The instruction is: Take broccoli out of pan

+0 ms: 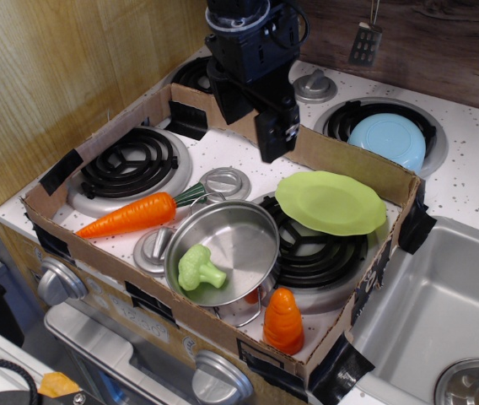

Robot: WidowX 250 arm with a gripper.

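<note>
- The step in hand looks like the approach: the gripper (252, 126) hangs in the upper middle of the frame, above the far wall of the cardboard tray (341, 152), well apart from its target.
- Its fingers (275, 135) point downward, spread apart, with nothing between them.
- The broccoli (199, 267) lies inside the pan (248, 232) at lower centre, resting against the pan's near-left wall with its stem pointing right.
- The next move, as I judge it, calls for travel toward the lower part of the frame and a descent inside the steel rim, so the fingers close on the lumpy head without striking the wall just beside it.
- Near the pan: a carrot (130, 217) to its left, a lime-green plate (330, 202) to its upper right, and a small orange cone-shaped toy (282, 321) just below it.
- The table here is a white speckled toy stove top (476, 181) with black coil burners (130, 162); a light-blue bowl (387, 139) sits on the upper-right burner.
- A sink (442, 312) fills the lower right, wood panelling (45, 76) the upper left.
</note>
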